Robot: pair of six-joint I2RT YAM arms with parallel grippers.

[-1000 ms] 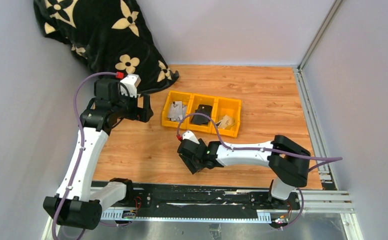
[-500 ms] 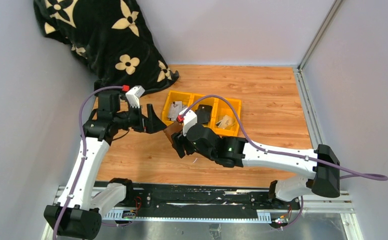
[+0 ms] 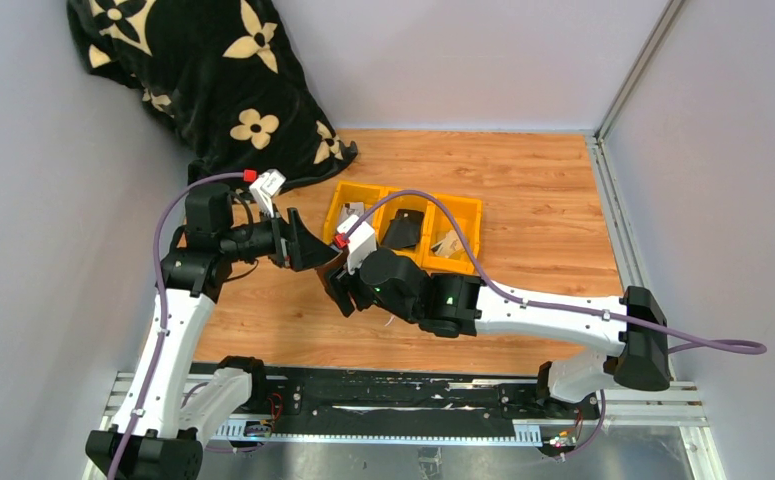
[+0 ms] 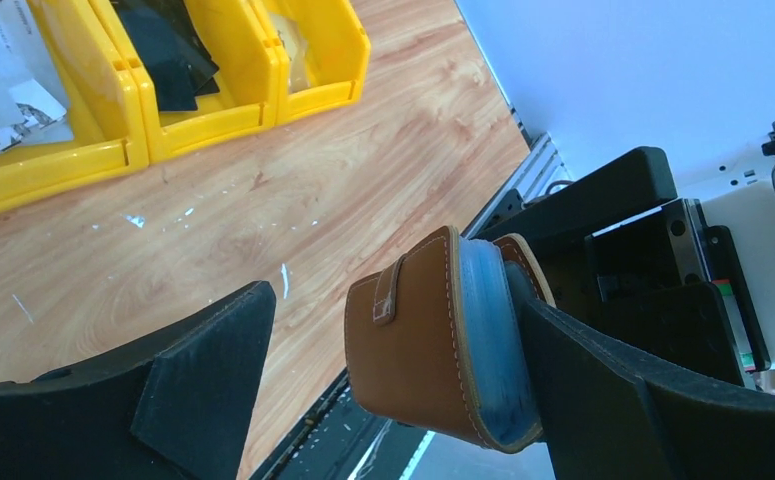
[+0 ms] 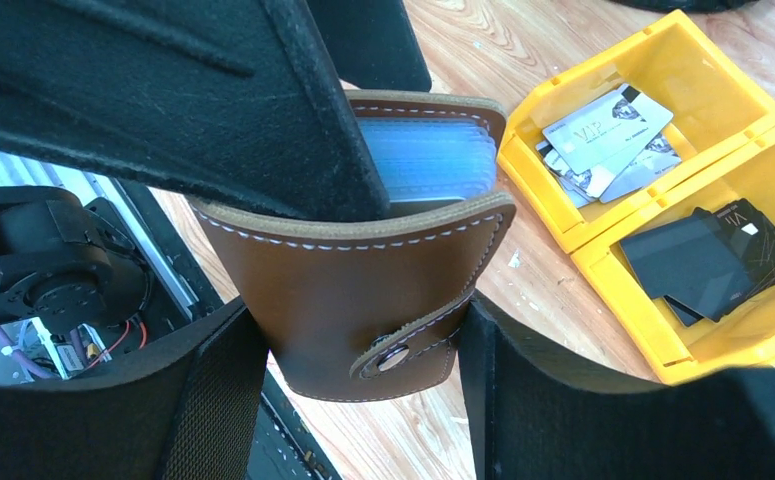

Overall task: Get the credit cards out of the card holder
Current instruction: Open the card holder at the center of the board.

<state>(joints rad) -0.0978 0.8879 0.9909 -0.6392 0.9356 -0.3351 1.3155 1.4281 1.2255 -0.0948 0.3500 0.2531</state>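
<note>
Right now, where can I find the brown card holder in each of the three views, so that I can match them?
Top external: the card holder is a small brown sliver left of centre, just below the left end of the yellow bins.
Left wrist: the card holder is lower middle, edge toward the camera; the yellow bins are upper left.
Right wrist: the card holder fills the centre, snap strap facing us; the yellow bins are at right.
Shared landmark: the yellow bins.

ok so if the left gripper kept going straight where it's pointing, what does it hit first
The brown wallet. It sits inside the open left gripper, close against one side. The right gripper holds it up from just behind, so that would likely come next, though depth is hard to judge.
</note>
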